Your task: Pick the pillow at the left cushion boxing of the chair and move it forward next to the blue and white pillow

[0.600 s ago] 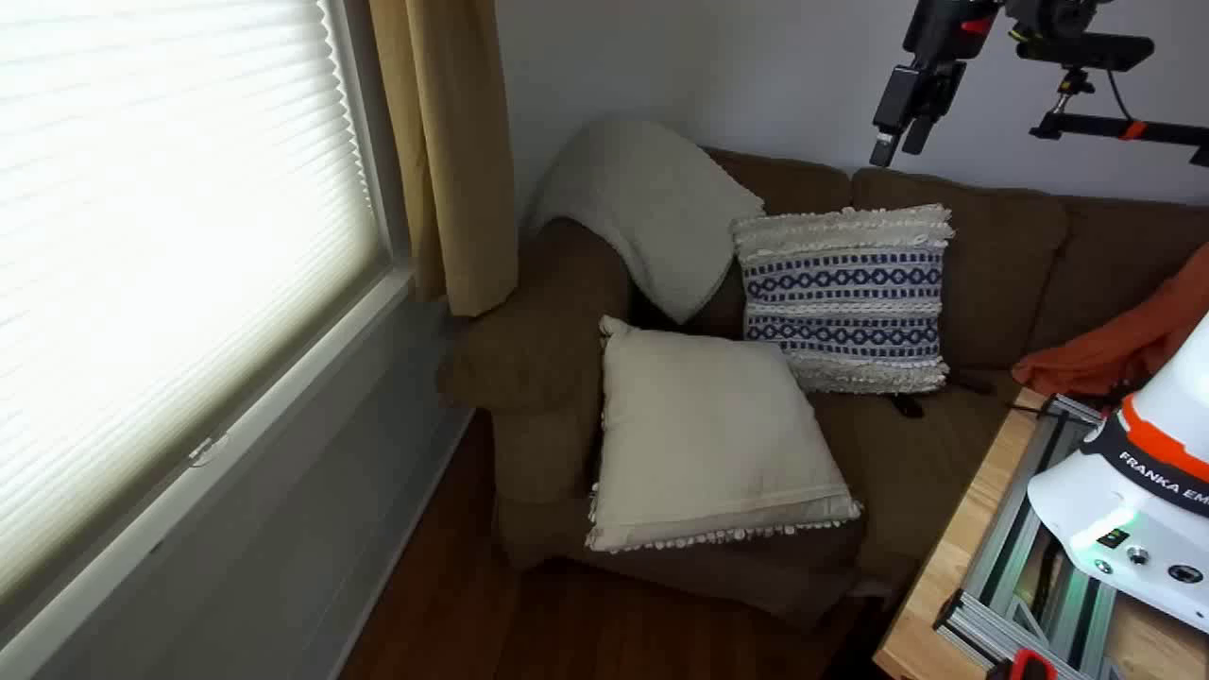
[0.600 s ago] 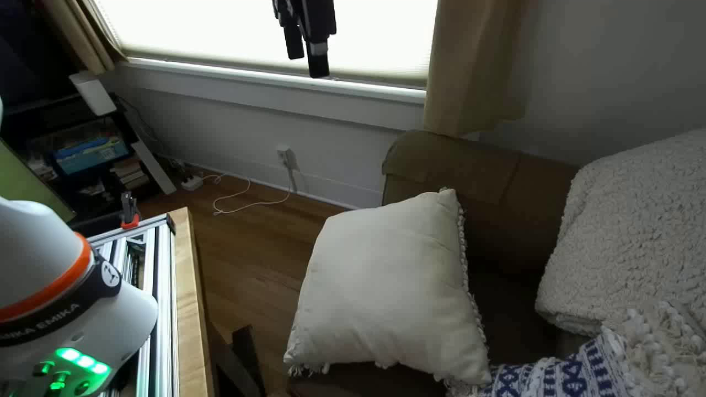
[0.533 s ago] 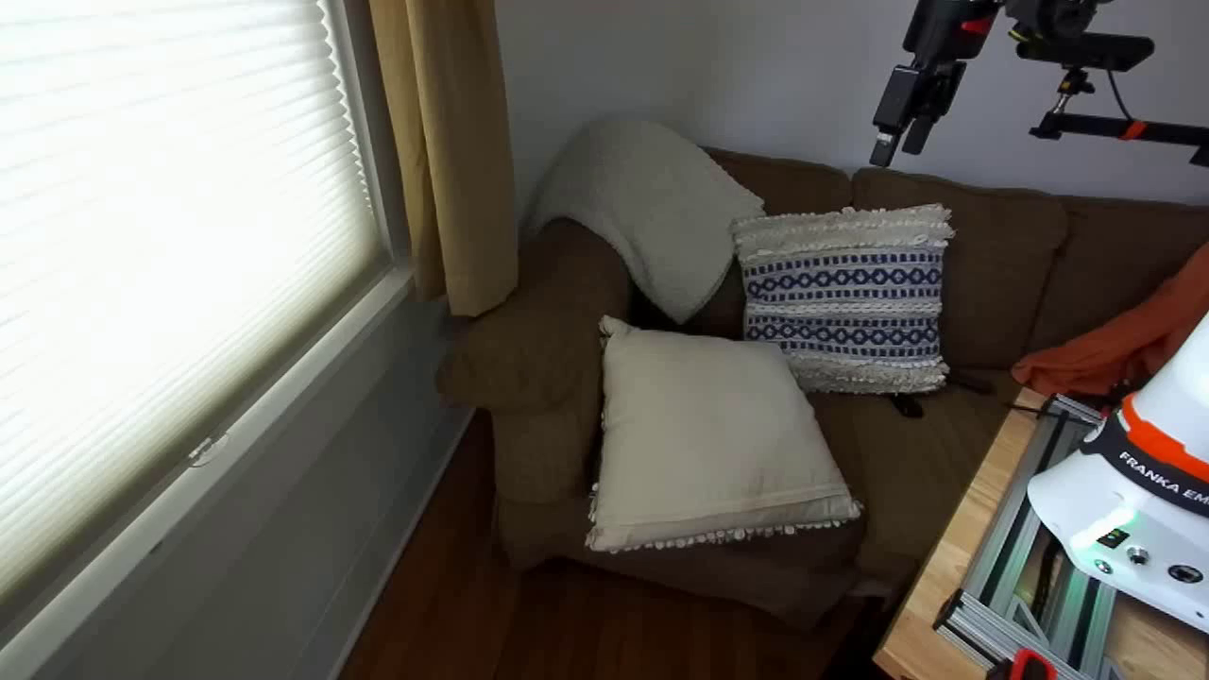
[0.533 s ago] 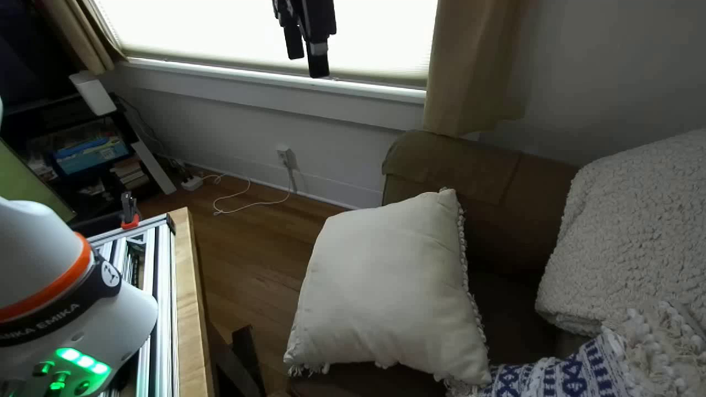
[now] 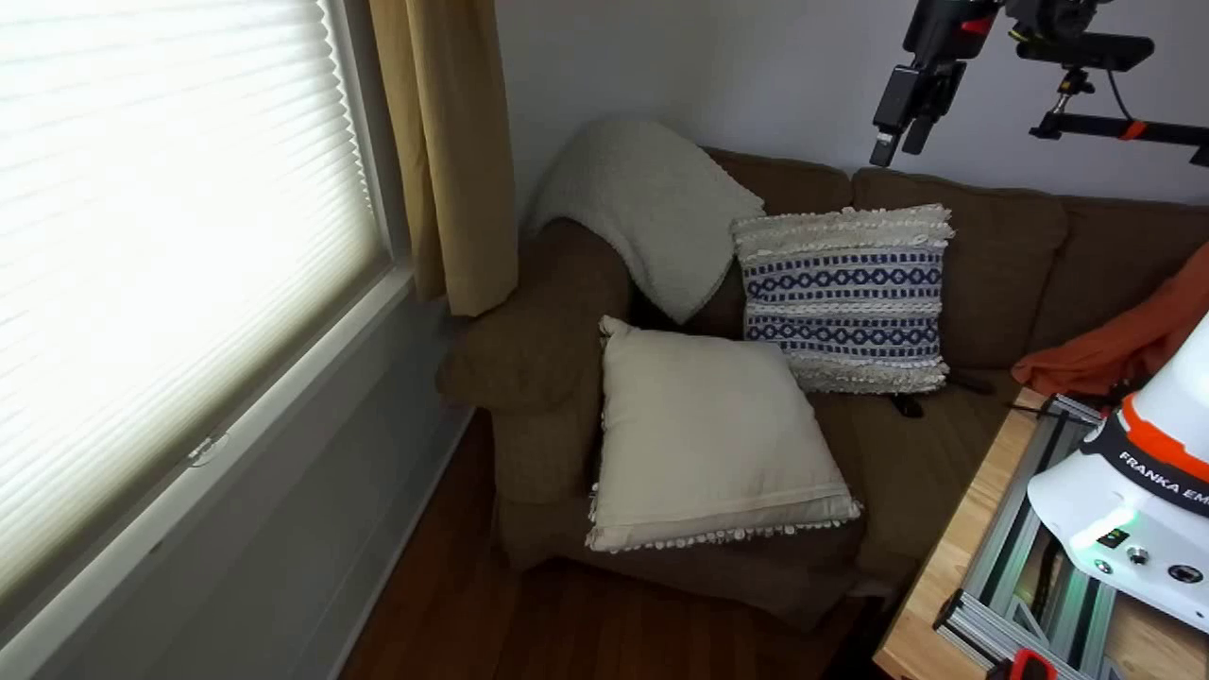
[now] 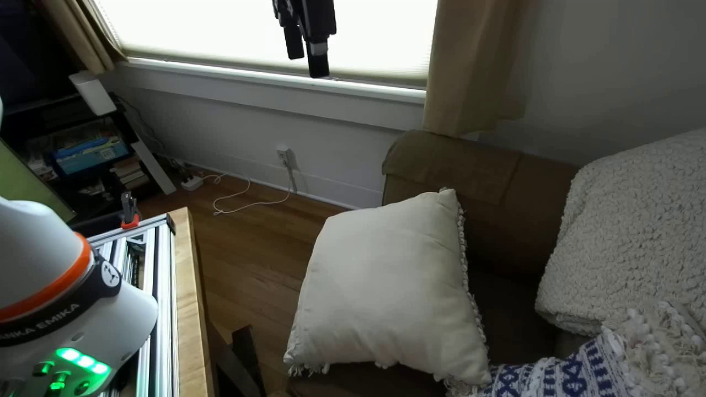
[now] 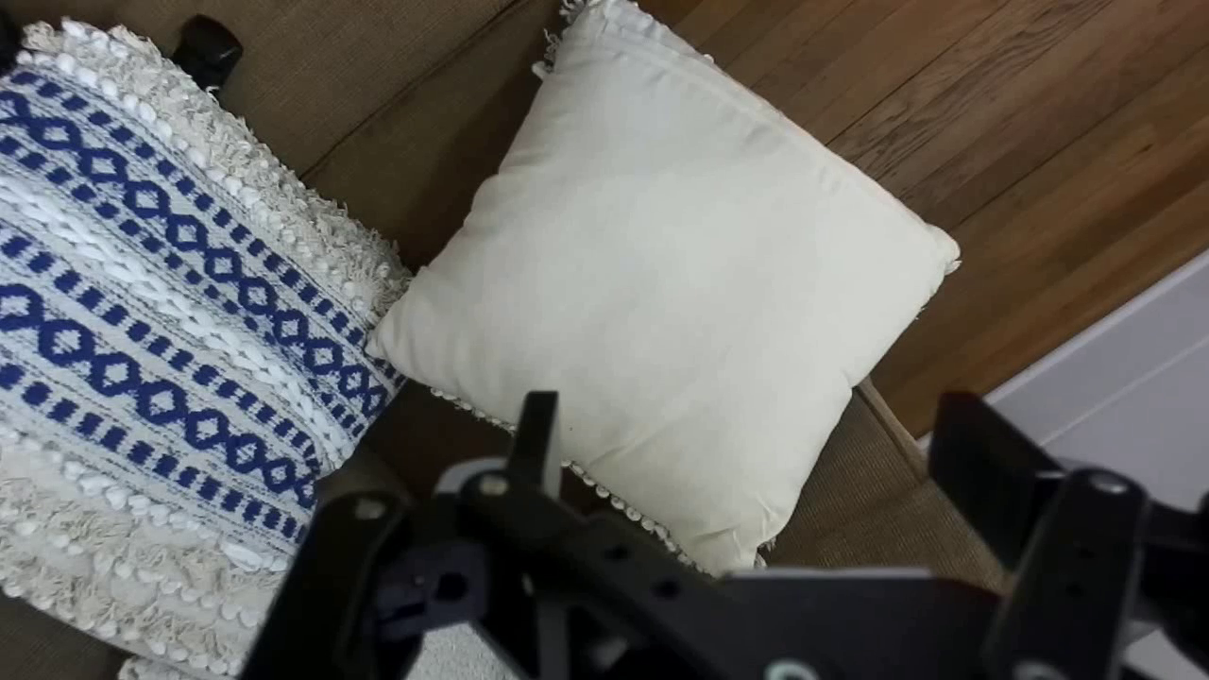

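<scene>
The pillow, cream with a fringed edge, lies tilted on the front of the seat against the arm of the brown chair (image 5: 538, 368); the pillow shows in both exterior views (image 5: 718, 434) (image 6: 386, 286) and in the wrist view (image 7: 680, 255). The blue and white pillow (image 5: 850, 293) leans on the backrest behind it, just touching or overlapping its corner; it also shows in the wrist view (image 7: 161, 274) and partly in an exterior view (image 6: 568, 369). My gripper (image 5: 899, 148) hangs high above the seat, empty. In the wrist view my gripper (image 7: 760, 453) has its fingers wide apart.
A whitish fleecy throw (image 5: 652, 217) covers the corner of the backrest and arm. An orange cloth (image 5: 1124, 340) and small dark objects (image 5: 907, 406) lie on the seat. The robot's wooden table (image 5: 945, 557) stands close to the seat. A curtain (image 5: 463, 161) and window (image 5: 170, 236) border the arm.
</scene>
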Action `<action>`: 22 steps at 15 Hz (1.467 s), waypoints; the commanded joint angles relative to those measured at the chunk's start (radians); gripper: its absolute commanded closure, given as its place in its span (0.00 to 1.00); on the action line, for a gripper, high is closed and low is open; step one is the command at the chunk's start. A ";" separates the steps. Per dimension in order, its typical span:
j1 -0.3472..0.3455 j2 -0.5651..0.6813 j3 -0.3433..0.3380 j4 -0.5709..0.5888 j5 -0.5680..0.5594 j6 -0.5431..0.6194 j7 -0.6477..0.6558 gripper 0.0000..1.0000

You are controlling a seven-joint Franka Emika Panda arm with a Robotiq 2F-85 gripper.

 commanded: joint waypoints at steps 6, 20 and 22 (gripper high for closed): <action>-0.002 0.000 0.002 0.002 0.001 -0.002 -0.001 0.00; 0.106 0.260 0.256 0.165 -0.086 0.020 0.146 0.00; 0.110 0.342 0.333 0.197 -0.151 0.030 0.308 0.00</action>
